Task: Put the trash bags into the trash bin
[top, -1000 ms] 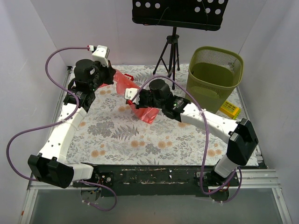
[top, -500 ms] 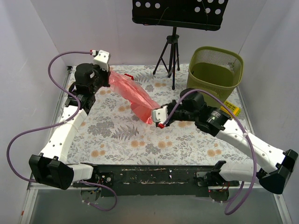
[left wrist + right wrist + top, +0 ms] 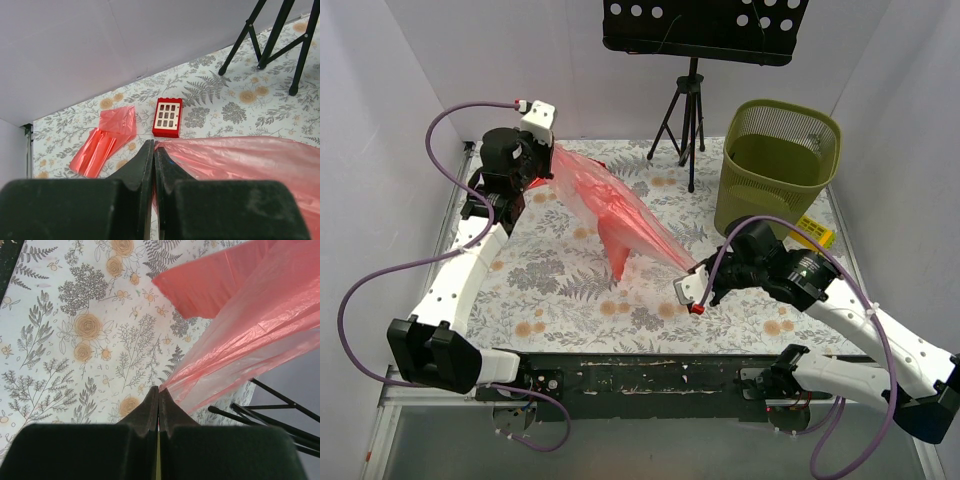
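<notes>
While your left gripper (image 3: 154, 150) and right gripper (image 3: 158, 392) each pinch an end, the thin translucent red plastic bag (image 3: 610, 200) hangs stretched between them. That suits carrying it right to the olive-green perforated bin (image 3: 760, 195).

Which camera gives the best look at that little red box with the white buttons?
The left wrist view: the red box lies flat and unobstructed, its white buttons facing the camera. The top external view shows only a tiny red bit of it beyond the stretched trash bag. The right wrist view misses it entirely.
</notes>
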{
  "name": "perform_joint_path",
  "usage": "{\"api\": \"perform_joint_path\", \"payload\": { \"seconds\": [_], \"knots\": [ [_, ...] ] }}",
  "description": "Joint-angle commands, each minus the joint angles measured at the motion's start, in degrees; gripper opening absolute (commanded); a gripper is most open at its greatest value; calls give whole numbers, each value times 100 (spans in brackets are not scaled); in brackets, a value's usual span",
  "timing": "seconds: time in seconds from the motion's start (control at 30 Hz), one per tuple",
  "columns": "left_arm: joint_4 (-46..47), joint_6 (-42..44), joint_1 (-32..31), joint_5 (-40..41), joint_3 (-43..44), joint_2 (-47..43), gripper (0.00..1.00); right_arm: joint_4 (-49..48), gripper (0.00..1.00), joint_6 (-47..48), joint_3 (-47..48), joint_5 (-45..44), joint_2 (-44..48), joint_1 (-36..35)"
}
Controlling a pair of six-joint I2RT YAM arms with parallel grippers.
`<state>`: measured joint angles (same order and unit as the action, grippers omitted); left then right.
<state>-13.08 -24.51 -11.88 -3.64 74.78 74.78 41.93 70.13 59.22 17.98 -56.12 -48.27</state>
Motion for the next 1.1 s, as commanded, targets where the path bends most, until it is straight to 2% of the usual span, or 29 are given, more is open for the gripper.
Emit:
{"api": "perform_joint_path", "payload": {
  "seconds": [0.0, 0.23, 0.3, 0.4, 0.47, 0.57, 0.7, 0.83, 1.07],
  "knots": [
    [8, -255, 63, -162, 405, 80, 0, 360, 5, 248, -42, -66, 171, 20],
    [-28, -344, 72, -471, 467, 27, 0, 772, 52, -51, 624, -199, 206, 168],
    [-28, -274, 72, -681, 520, 1, 0, 729, 58, -427, 967, -102, 146, 361],
    [-1, -369, 80, -1243, 563, -78, 0, 117, 59, -1471, 1520, -83, -258, 607],
    [-45, -597, 72, -1481, 634, -87, 0, -892, 59, -2428, 1662, -311, -565, 608],
    [-142, -914, 80, -1613, 739, -87, 0, -2334, 62, -3704, 1847, -374, -1215, 608],
    [-221, -1029, 72, -1771, 827, -200, 0, -3251, 68, -4927, 2549, -172, -2270, 591],
    [-387, -941, 72, -1921, 932, -315, 0, -3972, 70, -5272, 2945, -153, -3044, 503],
    [-625, -809, 63, -1833, 1144, -394, 0, -4325, 70, -5483, 3315, -84, -3634, 380]
  ]
}}
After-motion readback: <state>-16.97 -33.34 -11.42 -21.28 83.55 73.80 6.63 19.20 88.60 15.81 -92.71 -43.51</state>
